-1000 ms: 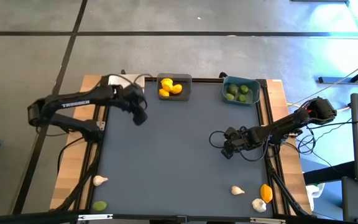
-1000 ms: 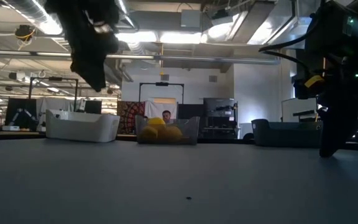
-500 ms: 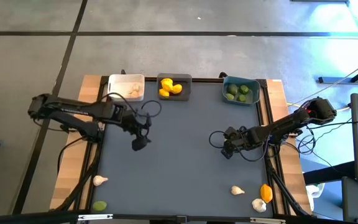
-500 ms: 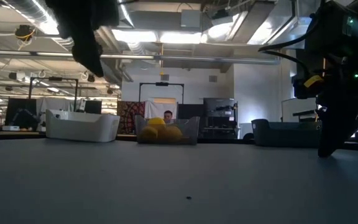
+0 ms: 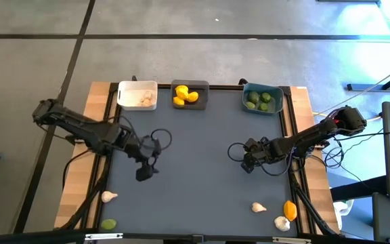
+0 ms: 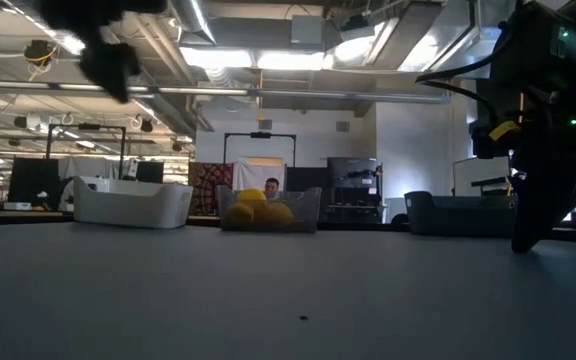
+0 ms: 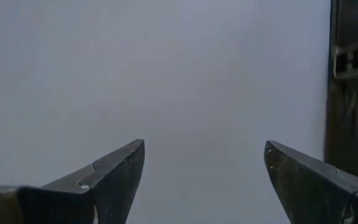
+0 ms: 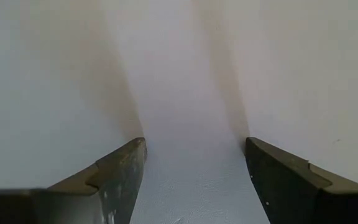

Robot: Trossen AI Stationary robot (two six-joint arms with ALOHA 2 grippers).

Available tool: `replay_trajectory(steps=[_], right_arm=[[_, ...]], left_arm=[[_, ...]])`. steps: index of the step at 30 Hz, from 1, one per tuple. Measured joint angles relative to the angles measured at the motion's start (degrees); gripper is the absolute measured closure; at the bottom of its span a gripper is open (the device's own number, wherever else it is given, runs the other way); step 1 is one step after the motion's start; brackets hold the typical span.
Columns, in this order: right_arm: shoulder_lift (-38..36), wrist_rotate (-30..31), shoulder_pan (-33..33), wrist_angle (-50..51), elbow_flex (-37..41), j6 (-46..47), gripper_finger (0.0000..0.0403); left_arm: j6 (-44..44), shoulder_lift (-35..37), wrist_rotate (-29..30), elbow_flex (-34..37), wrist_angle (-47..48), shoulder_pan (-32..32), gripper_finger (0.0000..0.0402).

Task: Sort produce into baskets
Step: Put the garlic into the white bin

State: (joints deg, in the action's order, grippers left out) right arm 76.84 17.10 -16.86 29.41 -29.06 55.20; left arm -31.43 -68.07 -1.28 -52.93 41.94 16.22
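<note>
My left gripper (image 5: pixel 143 174) has its jaws spread wide with nothing between them; through my left wrist view I see bare grey table (image 7: pixel 185 74) and, at the right, the dark table-edge rail past my fingers (image 7: pixel 120 171). In the high view it sits left of centre over the mat, and the pieces nearest it lie toward the lower left of the frame: a whitish garlic bulb (image 5: pixel 107 196) near the table's left edge and, below that, a green lime (image 5: pixel 108 224) at the lower-left corner. The bulb is the closer of the two, down and to the left of my jaws, its pointed tip aimed rightward as far as I can tell, so I judge its long axis runs roughly across the frame.

My right gripper (image 5: pixel 247 165) waits right of centre, jaws also spread and empty, low over the mat. Its nearer pieces sit at lower right: another garlic bulb (image 5: pixel 258 207), an orange fruit (image 5: pixel 290 209) and a third bulb (image 5: pixel 282 222).

The bins line the top edge: white basket (image 5: pixel 122 103) with bulbs, dark grey basket (image 5: pixel 203 87) with yellow fruit, teal basket (image 5: pixel 246 87) with limes. For the left-edge bulb my left arm is plainly nearer, and the white bin is on its side.
</note>
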Motion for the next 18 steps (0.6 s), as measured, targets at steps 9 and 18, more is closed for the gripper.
replay_trajectory(steps=[9, 18], right_arm=[[0.0, 0.0, 0.0, 0.0, 0.0, 0.0, 0.0126], [0.0, 0.2, 0.0, 0.0, 0.0, -0.2, 0.0126]], left_arm=[[-18.7, 0.0, 0.7, 0.0, 8.8, 13.0, 0.0077], [-32.7, -4.1, -0.1, 0.0, 12.3, 24.4, 0.0077]])
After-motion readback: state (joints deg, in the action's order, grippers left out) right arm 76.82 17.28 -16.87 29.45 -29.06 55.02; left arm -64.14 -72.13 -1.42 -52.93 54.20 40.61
